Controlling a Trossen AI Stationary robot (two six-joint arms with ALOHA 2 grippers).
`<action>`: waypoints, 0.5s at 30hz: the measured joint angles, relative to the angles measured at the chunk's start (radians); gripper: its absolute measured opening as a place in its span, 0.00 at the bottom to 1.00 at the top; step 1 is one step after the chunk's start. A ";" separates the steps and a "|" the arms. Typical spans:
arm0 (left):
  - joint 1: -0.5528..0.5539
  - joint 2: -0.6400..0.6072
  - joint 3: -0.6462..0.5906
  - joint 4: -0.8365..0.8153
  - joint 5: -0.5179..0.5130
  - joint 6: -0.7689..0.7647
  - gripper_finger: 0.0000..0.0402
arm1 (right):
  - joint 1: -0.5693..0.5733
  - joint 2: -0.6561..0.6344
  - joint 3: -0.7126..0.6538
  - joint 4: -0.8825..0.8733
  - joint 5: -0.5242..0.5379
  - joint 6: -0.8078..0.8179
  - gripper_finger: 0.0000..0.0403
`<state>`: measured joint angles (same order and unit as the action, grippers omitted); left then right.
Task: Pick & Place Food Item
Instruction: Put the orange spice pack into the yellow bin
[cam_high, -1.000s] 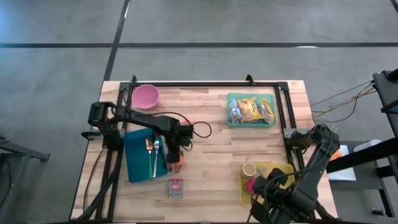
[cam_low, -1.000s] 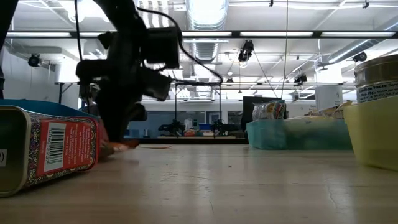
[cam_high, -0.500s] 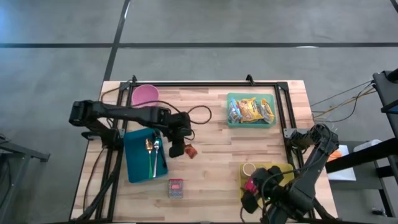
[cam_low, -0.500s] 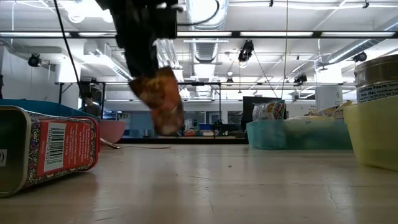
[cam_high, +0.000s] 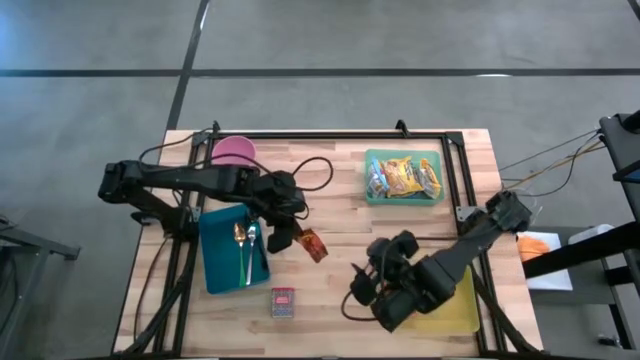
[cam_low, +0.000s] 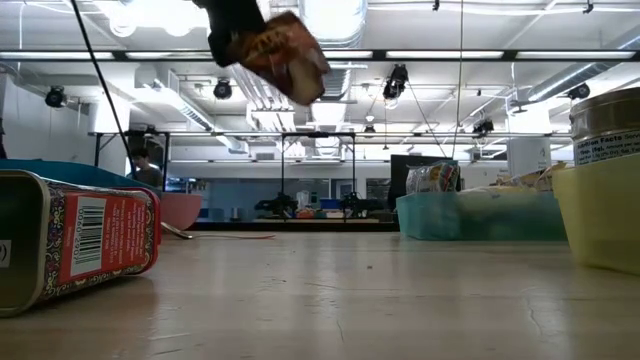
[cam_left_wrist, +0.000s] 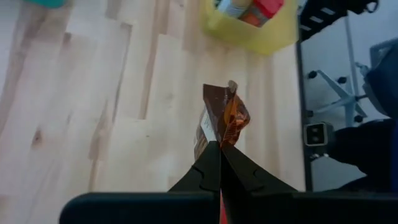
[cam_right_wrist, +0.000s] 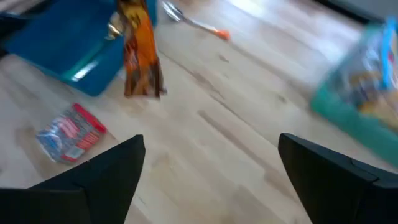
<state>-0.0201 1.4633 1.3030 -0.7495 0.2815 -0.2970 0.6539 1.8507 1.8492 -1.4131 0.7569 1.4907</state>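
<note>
Left hand (cam_high: 292, 237) with snack packet (cam_high: 313, 245) above bare tabletop (cam_high: 340, 215)

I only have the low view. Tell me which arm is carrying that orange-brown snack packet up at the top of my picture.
Observer: The left gripper. It is shut on the orange-brown snack packet, pinching one end so the rest hangs free above the wooden table.
Operator: Report where the other arm is.
Observer: The right gripper is over the table's front right area, fingers open and empty, facing the packet.
Operator: Say what lies under the packet.
Observer: Bare wood. The blue rectangular tray holding a spoon and fork sits just beside it, on the left arm's side.
Operator: Locate the red tin I see.
Observer: The small red rectangular tin lies near the table's front edge, past the blue tray's corner.
</note>
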 joint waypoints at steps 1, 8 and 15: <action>-0.007 -0.001 0.007 -0.004 0.000 0.000 0.00 | -0.010 -0.003 0.000 0.028 0.010 -0.045 0.89; -0.049 -0.026 0.035 0.002 0.012 0.001 0.00 | -0.066 -0.025 0.000 0.216 0.016 -0.331 0.72; -0.079 -0.028 0.053 0.019 0.019 0.005 0.00 | -0.123 -0.029 0.000 0.331 0.012 -0.457 0.62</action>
<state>-0.0991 1.4353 1.3558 -0.7306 0.3004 -0.2920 0.5309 1.8217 1.8492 -1.0825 0.7684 1.0337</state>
